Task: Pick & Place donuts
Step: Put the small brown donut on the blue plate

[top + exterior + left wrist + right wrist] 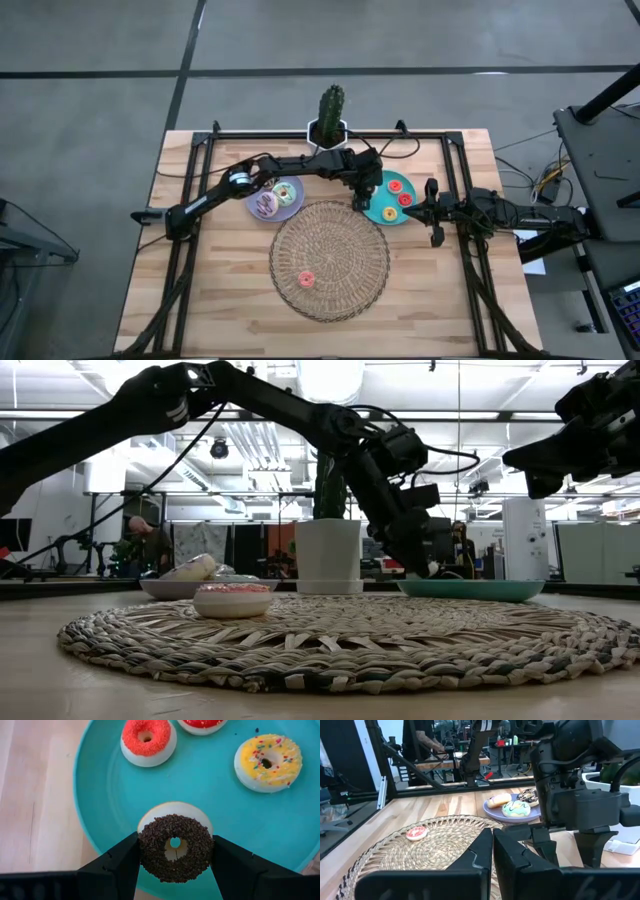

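Woven and broad, the wicker mat (329,260) fills the front of the table, and we see one pink donut (306,279) already lying on it. Behind it to the left sits the lavender plate (290,208) with three larger donuts, and to the right the teal plate (100,795), over which our left gripper (175,854) works. Its fingers (117,865) stand part-way apart, closed on the dark brown donut (175,849) by its outer rim, one pad on each side, just above the plate. Our right gripper (492,851) waits beside the teal plate's far side with its fingers pressed together, holding nothing.

We judge these donuts light and rigid, moulded toys that will not squash; the sprinkled top looks rough, the pale base smoother and likelier to slip. Gripping across the widest part seems soundest. On the plate remain the orange donut (148,740), the yellow donut (268,761) and the red donut (202,724).
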